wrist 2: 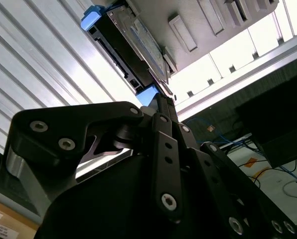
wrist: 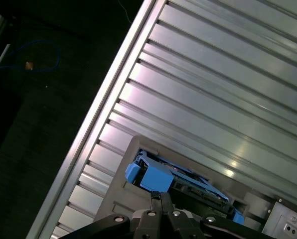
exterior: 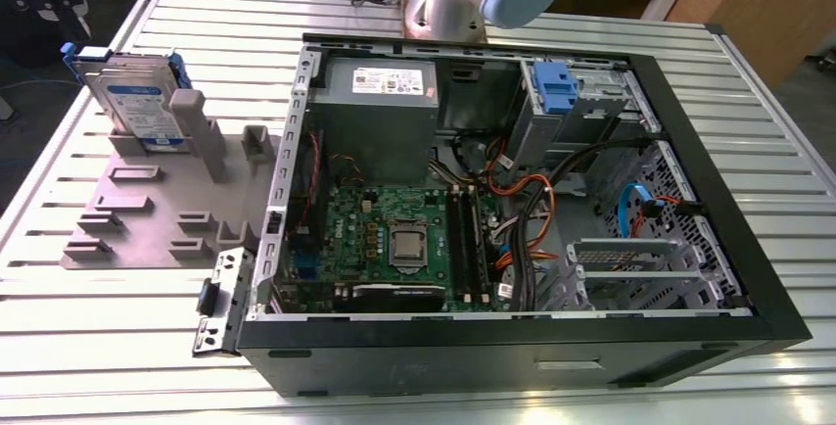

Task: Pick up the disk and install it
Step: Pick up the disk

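The disk [exterior: 131, 92] stands on edge in a slot of a grey holder [exterior: 157, 205] at the exterior view's left, outside the computer case. It is a silver drive with a white-and-blue label in a blue carrier. In both wrist views my gripper [wrist 2: 162, 98] [wrist: 161, 195] points at the disk [wrist 2: 133, 45] [wrist: 181, 180], its two black fingers pressed together with nothing between them. The fingertips are close to a blue corner of the carrier; whether they touch it I cannot tell.
An open computer case [exterior: 731, 249] lies on the slatted metal table [exterior: 784, 131], right of the holder. Inside are a motherboard [exterior: 392, 239], a grey power supply box [exterior: 379, 82], cables and a drive bay with a blue latch [exterior: 555, 87]. The arm's base [exterior: 451, 4] stands behind the case.
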`<action>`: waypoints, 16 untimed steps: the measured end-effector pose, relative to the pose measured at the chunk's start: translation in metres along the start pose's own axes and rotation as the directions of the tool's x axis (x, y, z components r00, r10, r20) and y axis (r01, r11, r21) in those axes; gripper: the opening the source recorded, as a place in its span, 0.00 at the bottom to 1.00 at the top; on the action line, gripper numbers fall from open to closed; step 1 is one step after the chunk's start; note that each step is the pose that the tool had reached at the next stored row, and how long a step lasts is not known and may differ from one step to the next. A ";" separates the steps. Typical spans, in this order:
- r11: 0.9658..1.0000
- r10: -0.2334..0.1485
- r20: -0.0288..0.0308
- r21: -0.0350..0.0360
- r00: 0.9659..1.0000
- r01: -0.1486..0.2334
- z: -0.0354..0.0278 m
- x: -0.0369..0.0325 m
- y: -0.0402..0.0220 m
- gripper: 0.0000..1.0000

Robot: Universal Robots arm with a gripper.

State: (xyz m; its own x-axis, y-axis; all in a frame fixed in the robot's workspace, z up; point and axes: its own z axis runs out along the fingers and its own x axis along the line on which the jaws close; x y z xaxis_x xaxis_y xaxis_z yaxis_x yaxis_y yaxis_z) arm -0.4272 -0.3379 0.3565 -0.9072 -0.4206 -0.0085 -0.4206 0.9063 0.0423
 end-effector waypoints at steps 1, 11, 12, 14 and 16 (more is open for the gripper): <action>1.000 0.000 0.000 0.000 1.000 0.000 0.0000 0.0000 0.0000 0.11; 1.000 -0.005 0.000 0.000 1.000 0.005 0.0000 0.0000 0.0000 0.11; 1.000 -0.008 0.000 0.000 1.000 0.008 0.0000 0.0000 0.0000 0.11; 1.000 -0.015 -0.001 0.000 1.000 0.015 0.0000 0.0000 0.0000 0.11; 1.000 -0.024 -0.001 0.000 1.000 0.024 0.0000 0.0000 0.0000 0.11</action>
State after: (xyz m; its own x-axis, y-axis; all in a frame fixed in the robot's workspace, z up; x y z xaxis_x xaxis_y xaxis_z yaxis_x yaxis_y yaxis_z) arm -0.4272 -0.3379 0.3565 -0.8970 -0.4419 -0.0085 -0.4419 0.8961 0.0423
